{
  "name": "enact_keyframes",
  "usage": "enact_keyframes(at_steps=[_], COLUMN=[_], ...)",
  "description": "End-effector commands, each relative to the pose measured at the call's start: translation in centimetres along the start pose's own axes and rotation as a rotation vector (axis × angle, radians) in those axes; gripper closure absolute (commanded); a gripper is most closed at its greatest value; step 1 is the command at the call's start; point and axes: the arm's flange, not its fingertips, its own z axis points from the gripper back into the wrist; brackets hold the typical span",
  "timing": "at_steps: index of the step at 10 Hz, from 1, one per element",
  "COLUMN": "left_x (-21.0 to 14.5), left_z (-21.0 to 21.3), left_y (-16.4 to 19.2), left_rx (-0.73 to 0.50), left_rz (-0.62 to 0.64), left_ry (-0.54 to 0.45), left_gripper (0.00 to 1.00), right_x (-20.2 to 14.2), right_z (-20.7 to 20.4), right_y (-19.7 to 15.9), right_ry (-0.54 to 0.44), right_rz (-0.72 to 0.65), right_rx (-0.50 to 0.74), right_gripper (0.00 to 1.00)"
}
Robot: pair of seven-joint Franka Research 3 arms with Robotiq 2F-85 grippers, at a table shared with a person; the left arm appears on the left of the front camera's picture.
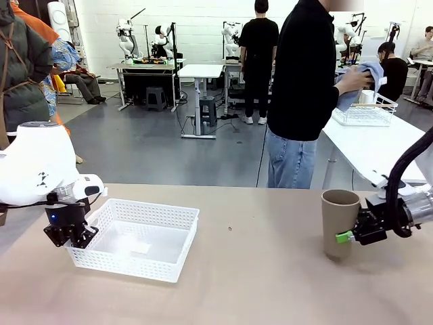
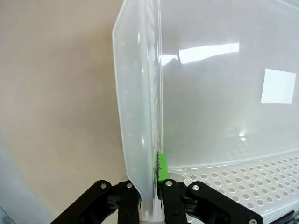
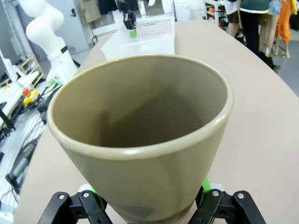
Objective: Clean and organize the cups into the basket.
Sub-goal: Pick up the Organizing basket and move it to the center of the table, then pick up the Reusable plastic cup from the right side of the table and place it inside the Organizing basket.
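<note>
Your left claw (image 1: 72, 235) is pinching the left end wall of the white basket (image 1: 128, 263), while your right claw (image 1: 346, 237) clasps the tan cup (image 1: 338, 220) upright just above the counter (image 1: 257, 277), well apart from the basket.

The left arm (image 1: 34, 162) is reaching in from the left edge, its wrist bending down over the near-left part of the table. The left gripper (image 1: 73, 235) is pointing downward, and its fingers (image 2: 162, 169) are pinching tight on the left end wall of the basket (image 1: 122, 261). The right arm (image 1: 418, 203) is coming in low from the right, its wrist lying roughly level. The right gripper (image 1: 346, 237) is pointing left, its fingers clamping either side of the tan cup (image 1: 338, 217) low on its body.
</note>
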Motion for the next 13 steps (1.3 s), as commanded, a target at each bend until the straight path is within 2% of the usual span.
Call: enact_keyframes(at_steps=[1, 3, 7, 8, 13], left_x=[-0.2, -0.8, -1.2, -1.0, 0.2], left_z=[1.1, 1.5, 1.1, 1.1, 2.7], left_y=[-2.6, -5.7, -12.8, -14.5, -22.2], left_rx=[-0.007, 0.035, 0.139, 0.142, 0.144], left_rz=[0.113, 0.171, 0.194, 0.177, 0.133], left_ry=[0.004, -0.011, -0.058, -0.044, -0.051], left_gripper=[1.00, 1.00, 1.00, 1.00, 1.00], right_x=[3.7, 7.7, 15.9, 13.0, 13.0], right_z=[2.8, 6.7, 13.4, 11.5, 11.5], right_y=[4.6, 8.6, 15.9, 12.7, 12.7], right_ry=[-0.021, -0.092, -0.194, -0.144, -0.144], right_rz=[-0.074, -0.058, -0.006, -0.004, -0.004], right_rx=[-0.079, -0.129, -0.210, -0.172, -0.172], right_gripper=[0.75, 0.75, 0.75, 0.75, 0.75])
